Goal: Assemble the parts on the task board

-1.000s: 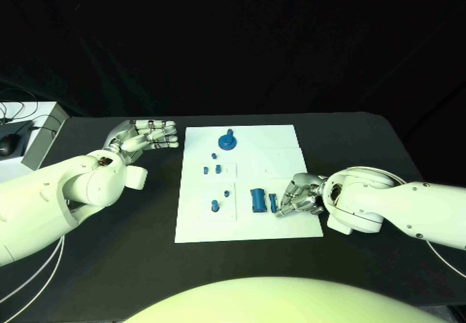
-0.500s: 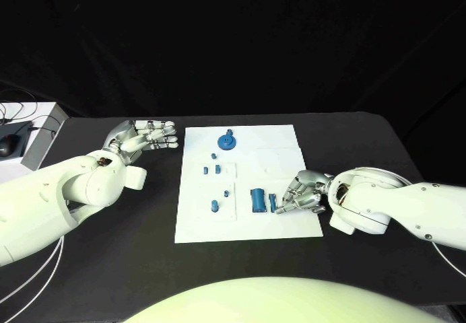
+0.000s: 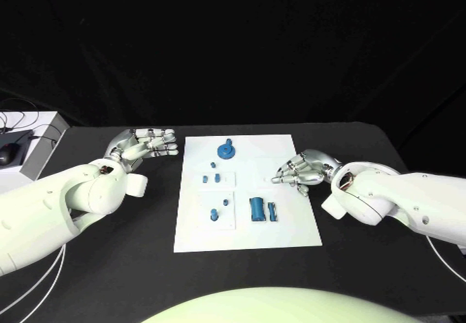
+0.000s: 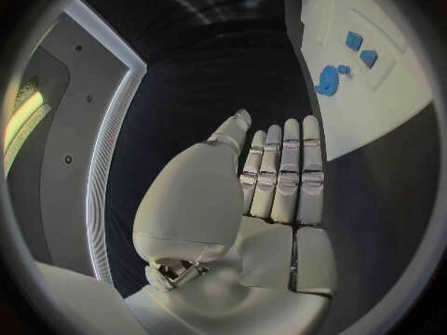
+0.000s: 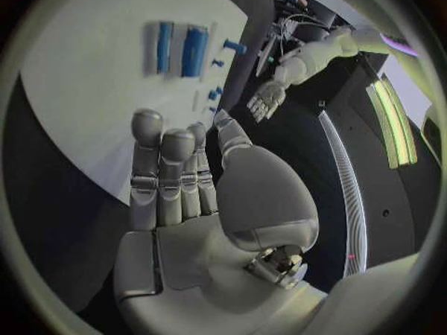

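No brand, label or readable writing shows on the task board or on any of the blue pieces.

The task board lies flat in the middle of the black surface, and everything else is placed from it. The left hand hovers just off the board's left edge near its far corner, over bare surface; its fingers lie straight and side by side with the thumb a little apart, and it holds nothing. The right hand sits over the board's right edge, about midway along it, fingers loosely curved toward the board with gaps between them (the right wrist view shows them extended, with nothing between them), so it holds nothing.

On the board, a round blue disc part with a small knob stands near the far edge. Two small blue pieces sit left of centre. Nearer the robot, two small pegs stand on the left half. Beside them toward the right edge lies a larger blue block, with a slim blue bar just beside it, apart from the right hand.
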